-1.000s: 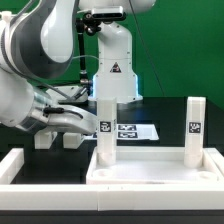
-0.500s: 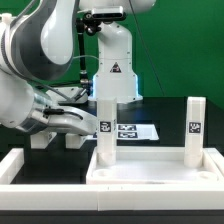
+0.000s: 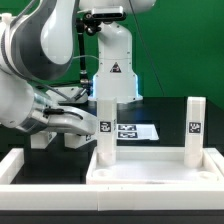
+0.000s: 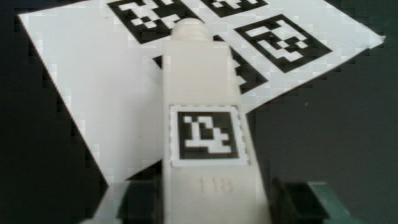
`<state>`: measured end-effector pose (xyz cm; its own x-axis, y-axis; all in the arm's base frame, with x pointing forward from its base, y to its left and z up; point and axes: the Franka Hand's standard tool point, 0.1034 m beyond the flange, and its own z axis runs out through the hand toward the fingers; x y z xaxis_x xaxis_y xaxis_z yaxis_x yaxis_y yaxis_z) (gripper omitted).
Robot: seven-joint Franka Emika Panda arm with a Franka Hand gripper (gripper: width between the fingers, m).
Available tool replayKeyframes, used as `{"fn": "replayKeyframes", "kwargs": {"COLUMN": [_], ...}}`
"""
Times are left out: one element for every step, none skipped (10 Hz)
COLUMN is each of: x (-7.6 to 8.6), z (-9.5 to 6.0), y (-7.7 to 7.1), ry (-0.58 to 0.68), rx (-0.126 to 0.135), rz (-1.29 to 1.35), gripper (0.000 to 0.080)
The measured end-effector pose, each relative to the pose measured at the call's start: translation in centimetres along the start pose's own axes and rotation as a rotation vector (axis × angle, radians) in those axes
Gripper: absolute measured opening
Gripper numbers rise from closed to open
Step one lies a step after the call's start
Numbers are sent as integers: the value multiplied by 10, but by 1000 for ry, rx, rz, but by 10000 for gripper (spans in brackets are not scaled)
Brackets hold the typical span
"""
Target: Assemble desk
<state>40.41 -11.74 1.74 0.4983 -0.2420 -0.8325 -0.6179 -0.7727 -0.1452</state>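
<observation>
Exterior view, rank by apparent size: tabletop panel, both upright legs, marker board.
tabletop panel
leg on the exterior view's left and leg on the exterior view's right: near alike, unranked
marker board, partly hidden

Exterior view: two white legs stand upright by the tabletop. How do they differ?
The leg on the exterior view's left reaches about as high in the picture as the leg on the exterior view's right. The gripper is right beside the former, but the wrist view shows another white piece between its fingers; the latter stands apart from the arm. Both are white, square, upright at the back corners of the tabletop, tagged at like height.
</observation>
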Motion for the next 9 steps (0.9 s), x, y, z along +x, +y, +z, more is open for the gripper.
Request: {"fn": "replayKeyframes", "kwargs": {"x": [0, 0, 0, -4, -17, -36, -50, -66, -89], "z": [0, 0, 0, -2, -15, -31, -41, -52, -63], "y": [0, 0, 0, -1, -5, -11, -14, -21, -31], "ry": [0, 0, 0, -8, -12, -5, 8, 9, 40], "rx": [0, 0, 0, 2, 12, 25, 35, 43, 48], "rz": [0, 0, 0, -5, -24, -53, -66, -80, -105], "gripper": [286, 286, 287, 287, 287, 287, 287, 287, 287]}}
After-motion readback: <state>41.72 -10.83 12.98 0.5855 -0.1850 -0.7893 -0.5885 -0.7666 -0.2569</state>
